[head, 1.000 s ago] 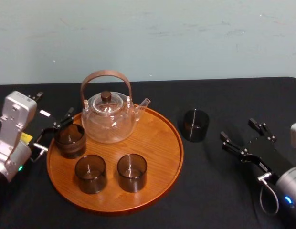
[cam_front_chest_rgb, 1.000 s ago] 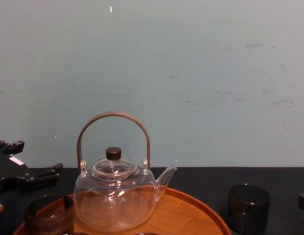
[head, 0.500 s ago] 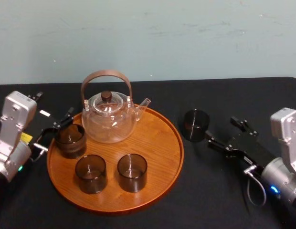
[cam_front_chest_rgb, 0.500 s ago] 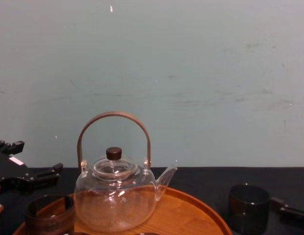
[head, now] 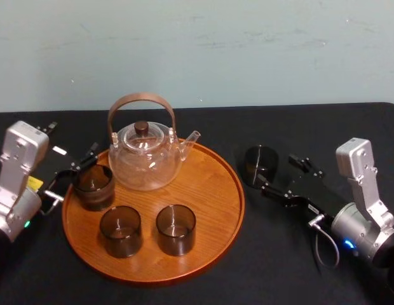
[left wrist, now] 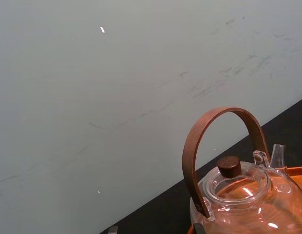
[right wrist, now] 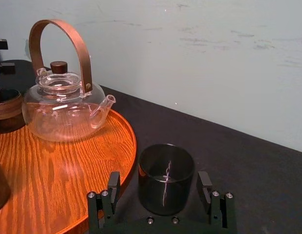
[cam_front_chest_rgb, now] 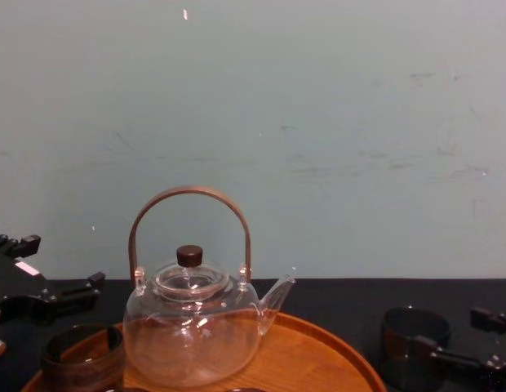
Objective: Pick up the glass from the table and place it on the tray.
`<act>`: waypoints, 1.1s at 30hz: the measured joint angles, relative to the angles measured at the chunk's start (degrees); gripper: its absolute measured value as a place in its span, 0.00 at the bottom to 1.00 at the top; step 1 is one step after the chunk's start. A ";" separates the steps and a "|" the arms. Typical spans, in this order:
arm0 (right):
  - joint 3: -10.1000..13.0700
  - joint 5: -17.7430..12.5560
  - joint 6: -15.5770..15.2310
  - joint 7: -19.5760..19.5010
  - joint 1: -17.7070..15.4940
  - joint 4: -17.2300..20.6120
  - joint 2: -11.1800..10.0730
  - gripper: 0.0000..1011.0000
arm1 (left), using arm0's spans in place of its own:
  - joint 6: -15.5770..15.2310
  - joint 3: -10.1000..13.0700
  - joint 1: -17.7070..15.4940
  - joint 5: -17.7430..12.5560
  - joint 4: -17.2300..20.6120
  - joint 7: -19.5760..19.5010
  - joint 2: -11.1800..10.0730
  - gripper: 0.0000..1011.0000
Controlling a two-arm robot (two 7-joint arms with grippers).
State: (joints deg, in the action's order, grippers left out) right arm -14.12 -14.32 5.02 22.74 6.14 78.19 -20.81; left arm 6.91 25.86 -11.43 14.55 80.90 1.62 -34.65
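Right wrist view: my right end effector [right wrist: 159,179] just moved in, released, straddling the glass [right wrist: 165,168] at the tray's [right wrist: 68,163] 3 o'clock; clench next. Left end effector [head: 73,173] parked, released, at 9 o'clock.

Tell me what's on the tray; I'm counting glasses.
A teapot and three dark glasses; the tray under them is in plain view. The fourth glass stands off it, between the right end effector's fingers.

Glass teapot [head: 145,160] w/ brown hoop handle & dark lid knob sits centre-left in head view, 3 dark cups [head: 175,229] below & left of it, pale wall [head: 248,51] across top.
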 joint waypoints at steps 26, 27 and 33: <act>-2.33 0.82 0.84 1.05 6.56 -8.60 1.67 0.99 | 0.00 0.00 0.00 0.00 0.00 0.00 0.00 0.99; -2.37 0.84 0.89 1.09 6.77 -8.87 1.74 0.99 | 0.00 0.00 0.00 0.00 0.00 0.00 0.00 0.99; -2.79 0.86 1.34 1.68 8.50 -11.33 2.36 0.99 | 0.00 0.00 0.00 0.00 0.00 0.00 0.00 0.99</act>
State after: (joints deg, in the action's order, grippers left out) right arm -16.91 -13.45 6.36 24.42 14.64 66.86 -18.44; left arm 6.91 25.86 -11.44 14.55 80.90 1.62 -34.65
